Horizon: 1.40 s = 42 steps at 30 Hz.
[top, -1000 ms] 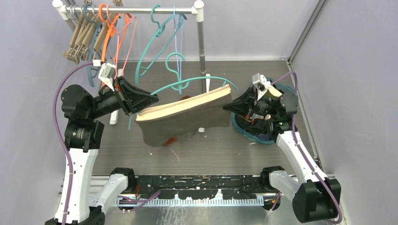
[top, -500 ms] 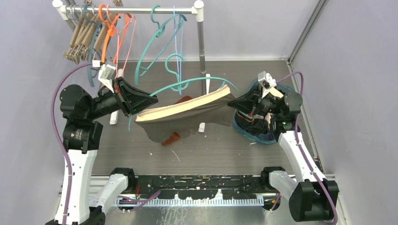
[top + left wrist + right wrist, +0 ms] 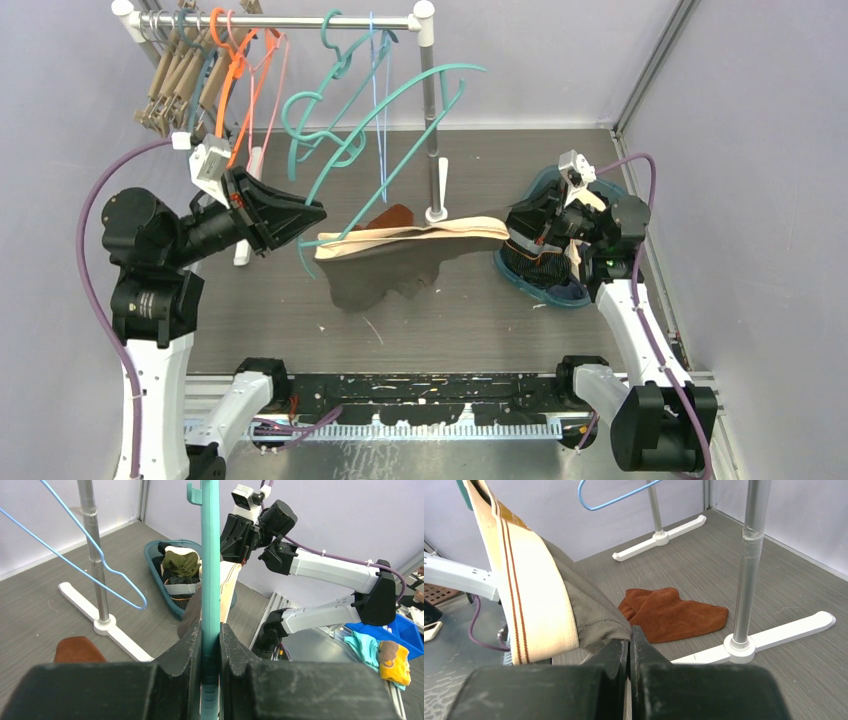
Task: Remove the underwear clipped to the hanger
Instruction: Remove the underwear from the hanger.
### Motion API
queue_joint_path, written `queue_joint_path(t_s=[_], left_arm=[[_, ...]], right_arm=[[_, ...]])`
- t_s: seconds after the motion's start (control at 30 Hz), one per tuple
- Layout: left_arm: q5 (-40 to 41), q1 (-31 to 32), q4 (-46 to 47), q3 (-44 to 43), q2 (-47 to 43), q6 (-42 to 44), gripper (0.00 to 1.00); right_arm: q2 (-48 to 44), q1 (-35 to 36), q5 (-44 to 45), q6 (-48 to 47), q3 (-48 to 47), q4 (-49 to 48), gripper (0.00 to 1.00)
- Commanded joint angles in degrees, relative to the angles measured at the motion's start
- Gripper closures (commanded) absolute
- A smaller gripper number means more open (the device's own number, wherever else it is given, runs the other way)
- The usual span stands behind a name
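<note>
**Overhead view, with both wrist views.** Your left gripper is pressed together on the bar of the teal hanger. From the fingers, the hanger slants up and to the right across the front of the garment rack, and its top end reaches past the rack post.

Your right gripper is closed, pinching a fold of the underwear. This is a grey-brown pair of boxer shorts with a broad cream waistband. The shorts hang in the air between your two grippers, above the table. The waistband is stretched nearly level and the body sags below it toward the left. The waistband's left end lies at the hanger's lower end, just beside your left fingers. You cannot tell from these views whether a clip holds it there.

**Surroundings.**
- A rust-brown cloth lies flat on the table behind the shorts, near the rack's white foot.
- The rack post stands just behind the waistband.
- A blue wire hanger, further teal hangers, an orange hanger and tan clip hangers hang from the rail. The teal ones cross the hanger you hold.
- A teal basket holding more garments sits on the table below your right wrist.
</note>
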<state>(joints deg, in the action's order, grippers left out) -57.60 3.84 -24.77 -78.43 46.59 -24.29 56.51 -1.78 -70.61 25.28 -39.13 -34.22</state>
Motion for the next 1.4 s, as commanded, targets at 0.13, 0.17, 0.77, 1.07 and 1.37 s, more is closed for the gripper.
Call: queue_joint_path(t_s=[0.13,0.17,0.77,1.07,1.37], left_arm=[[-0.77,-0.41,0.69,0.00,-0.21,1.41,1.00],[-0.69,-0.41,0.65,0.29,-0.14,1.70,1.00],[2.41,5.00,-9.40,-1.51,5.48,11.80,1.00],[3.09,7.39,-9.57,-5.62,9.40,10.46,1.00],[5.88,9.91,-11.37,-6.15,11.01,13.97,1.00]], right_arm=[[-0.46,0.45,1.62,-1.59,0.12,-1.22,0.99],[-0.45,0.77,1.63,-1.67,0.09,-1.22,0.99],[4.85,3.32,5.55,-1.24,-2.23,3.13,0.98],[8.53,4.47,7.40,-5.38,-1.23,5.41,0.95],[9.11,6.66,7.49,-7.20,-0.14,5.06,0.90]])
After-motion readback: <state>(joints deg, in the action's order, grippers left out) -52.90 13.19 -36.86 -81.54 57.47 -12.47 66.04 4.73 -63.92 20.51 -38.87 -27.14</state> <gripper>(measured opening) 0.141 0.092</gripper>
